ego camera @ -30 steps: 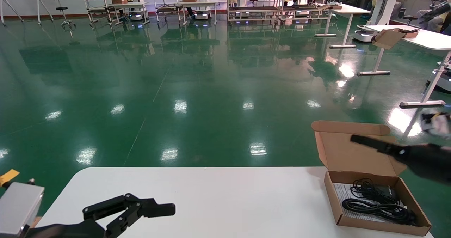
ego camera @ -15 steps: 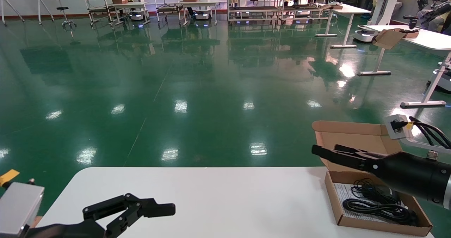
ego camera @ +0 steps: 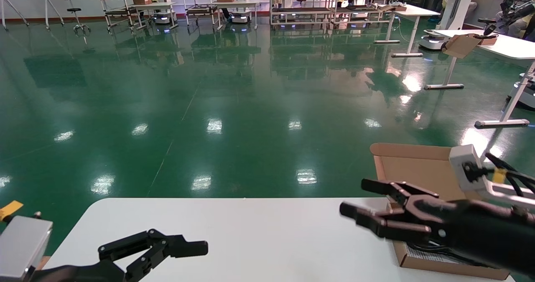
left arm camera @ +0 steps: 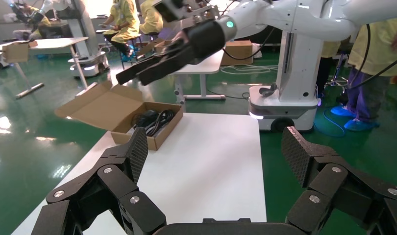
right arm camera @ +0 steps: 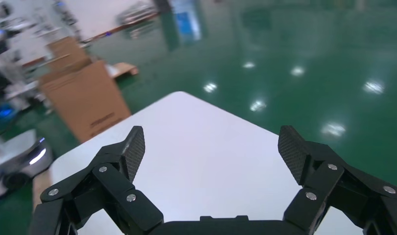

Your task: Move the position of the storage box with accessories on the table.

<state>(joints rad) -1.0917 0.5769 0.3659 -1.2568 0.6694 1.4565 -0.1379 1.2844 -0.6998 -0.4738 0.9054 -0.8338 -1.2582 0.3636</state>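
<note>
Right gripper (ego camera: pixel 355 200), fingers spread and grasping nothing, above the large white tabletop (ego camera: pixel 259 232), with the shallow brown cardboard storage box (ego camera: pixel 418 177), lid flap raised and black coiled cable (left arm camera: pixel 157 120) inside, just behind and beneath it; left gripper (ego camera: pixel 196 245) parked far opposite, likewise spread, unladen.

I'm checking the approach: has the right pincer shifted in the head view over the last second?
Yes. The right pincer has swung toward the robot's left, its tips now past the left wall of the storage box, out over the table.
</note>
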